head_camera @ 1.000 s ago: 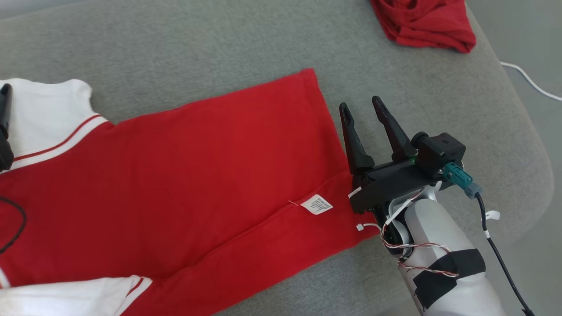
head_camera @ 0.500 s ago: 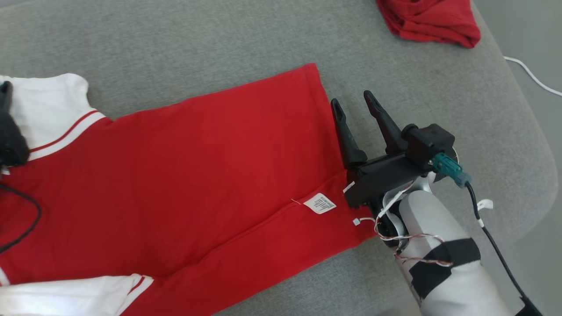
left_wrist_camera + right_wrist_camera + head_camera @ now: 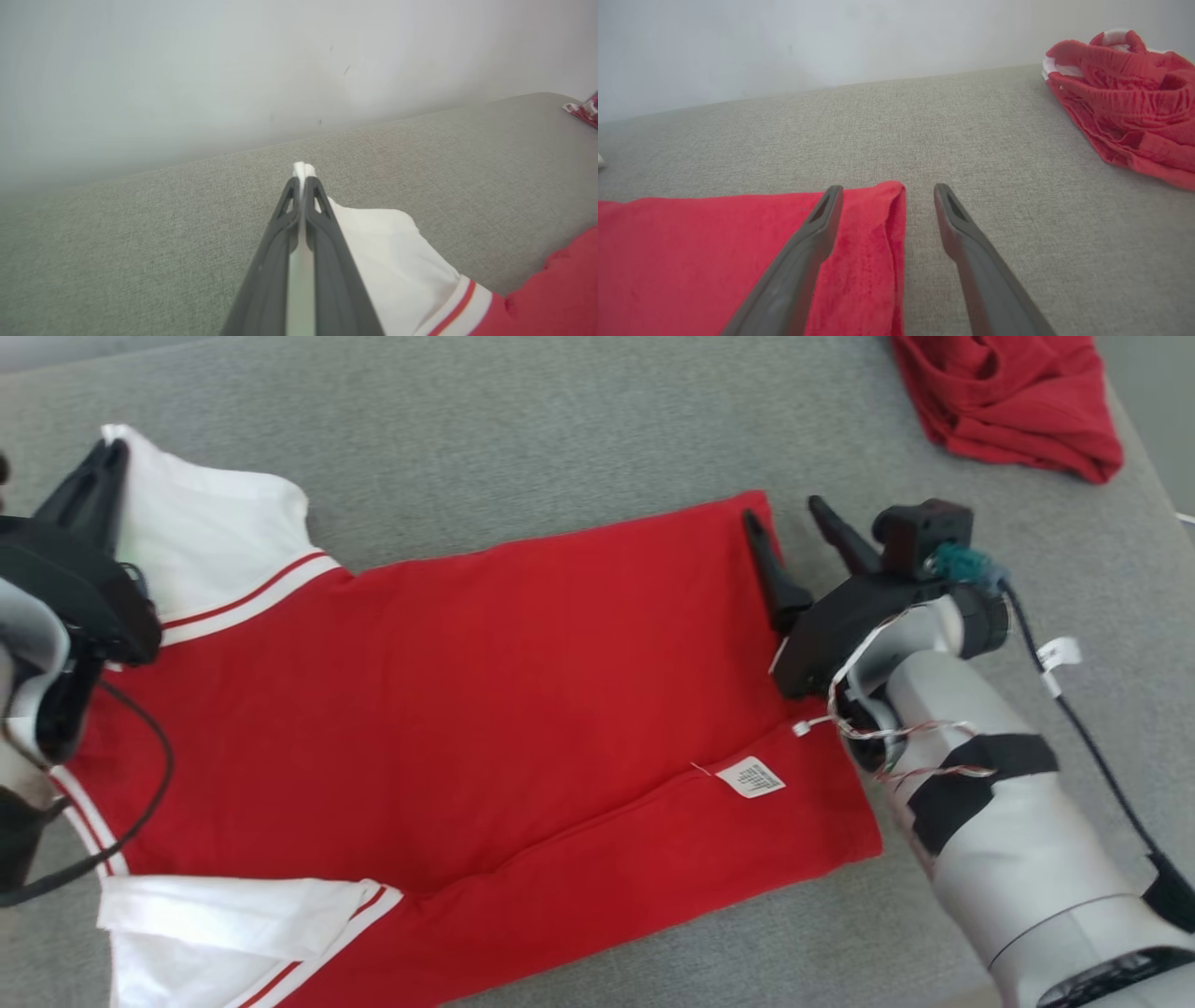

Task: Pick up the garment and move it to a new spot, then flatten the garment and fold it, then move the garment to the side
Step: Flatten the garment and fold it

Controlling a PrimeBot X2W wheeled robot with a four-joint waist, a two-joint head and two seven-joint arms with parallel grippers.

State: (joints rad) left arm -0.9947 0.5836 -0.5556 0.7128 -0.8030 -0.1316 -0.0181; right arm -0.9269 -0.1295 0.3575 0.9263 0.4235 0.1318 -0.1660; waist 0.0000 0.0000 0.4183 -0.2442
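A red garment lies spread flat across the middle of a grey cushion. Toward the cushion's left end, the left gripper is clamped on the garment's white sleeve. Toward the cushion's right end, the right gripper has its fingers apart, straddling the hem corner.

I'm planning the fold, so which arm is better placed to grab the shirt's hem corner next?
Right. The right fingers stand open astride the hem corner; the left fingers are shut on the white sleeve.
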